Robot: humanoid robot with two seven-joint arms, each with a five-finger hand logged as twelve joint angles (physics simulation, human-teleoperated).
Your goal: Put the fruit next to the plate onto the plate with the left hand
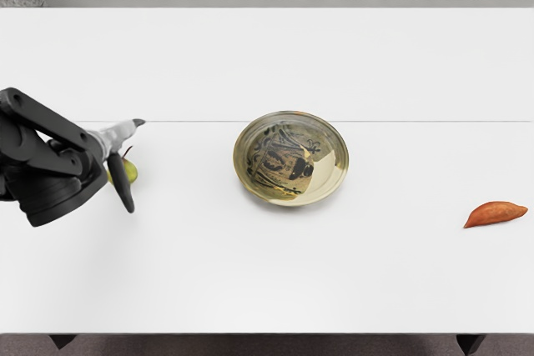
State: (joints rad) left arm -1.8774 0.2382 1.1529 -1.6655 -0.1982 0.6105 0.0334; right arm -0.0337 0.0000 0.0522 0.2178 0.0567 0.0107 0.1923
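Head view: two fingers of the left hand stand straight and spread apart, one grey, one black, with the small yellow-green fruit between them. Whether they press it cannot be told. Half hidden by the hand, the fruit lies on the white table well left of the plate. An orange-brown sweet potato lies far right of the plate.

Open tabletop between plate and, apparently, pear
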